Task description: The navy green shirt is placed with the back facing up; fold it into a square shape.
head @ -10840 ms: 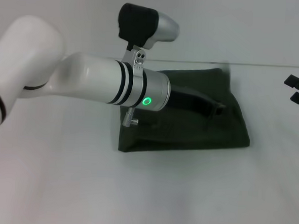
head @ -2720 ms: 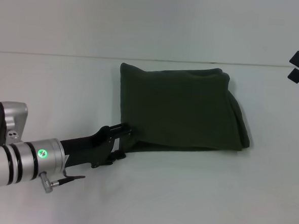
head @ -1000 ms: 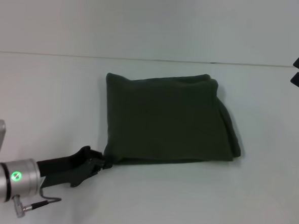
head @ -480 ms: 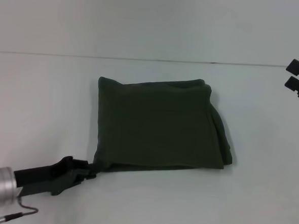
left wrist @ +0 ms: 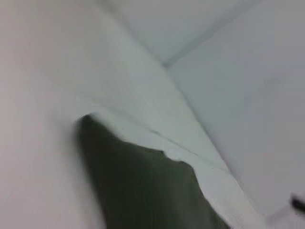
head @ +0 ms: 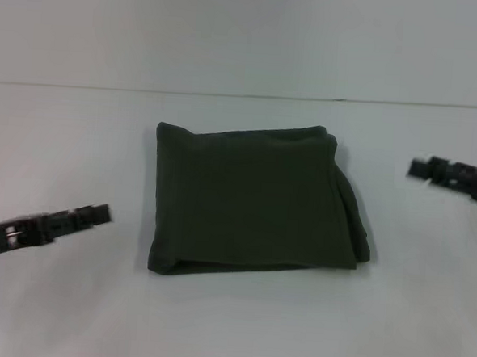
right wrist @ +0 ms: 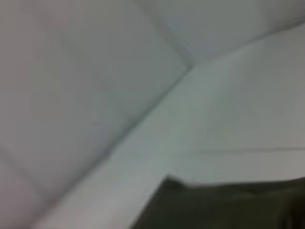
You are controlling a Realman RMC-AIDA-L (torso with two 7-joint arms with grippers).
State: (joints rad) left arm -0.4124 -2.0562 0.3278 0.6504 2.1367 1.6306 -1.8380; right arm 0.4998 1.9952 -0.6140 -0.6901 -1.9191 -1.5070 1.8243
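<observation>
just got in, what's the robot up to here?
Shirt folding. The navy green shirt lies on the white table as a compact, roughly square bundle. Neither arm is touching it: the left gripper hangs off to the shirt's left, the right gripper off to its right. The fold looks essentially done.

The navy green shirt [head: 253,200] is soft matt cloth (faintly creased) on a smooth white table [head: 79,136].
</observation>
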